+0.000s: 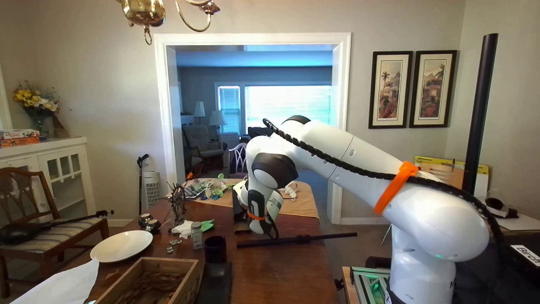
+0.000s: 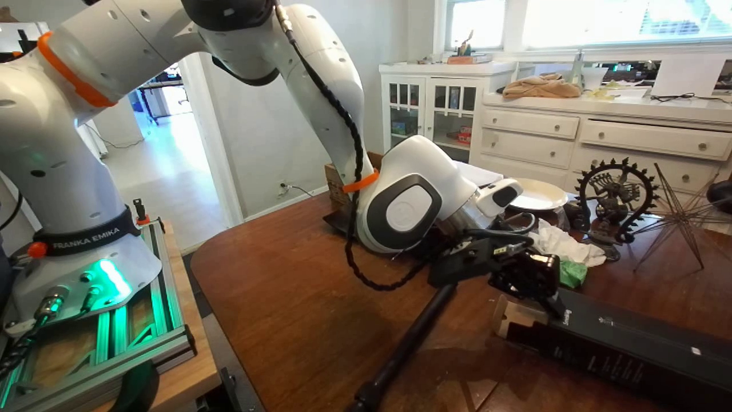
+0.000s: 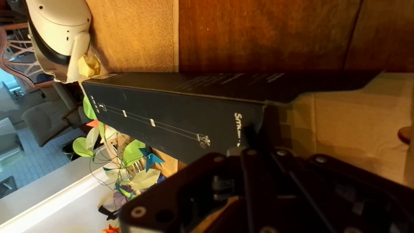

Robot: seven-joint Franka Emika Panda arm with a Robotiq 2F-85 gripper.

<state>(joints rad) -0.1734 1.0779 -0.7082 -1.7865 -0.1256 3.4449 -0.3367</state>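
Across the brown tabletop, reaching onto the tan cloth, lies a long, slim black carton with white print. In the wrist view, its long axis slants from lower right to upper left, with the far end over the cloth. In an exterior view its open end, with bare brown cardboard at the mouth, points toward the robot's base side, and the body runs off past the picture's right edge. The tool is at this open end, its fingers together and clamped on the edge of the carton's wall; in the wrist view they cover part of the mouth.

Near the open end, apart from it, a black pole lies roughly crosswise to the carton. By the far end sit a white headset and a yellow paper piece, and a tangle of wire with green leaves spreads along the printed side. A dark metal figurine, a wire star, crumpled white tissue with green paper and a pale plate stand or lie beyond the carton. In an exterior view the white arm hides much of the carton; a black cup, a glass jar and a wooden crate are in the foreground.
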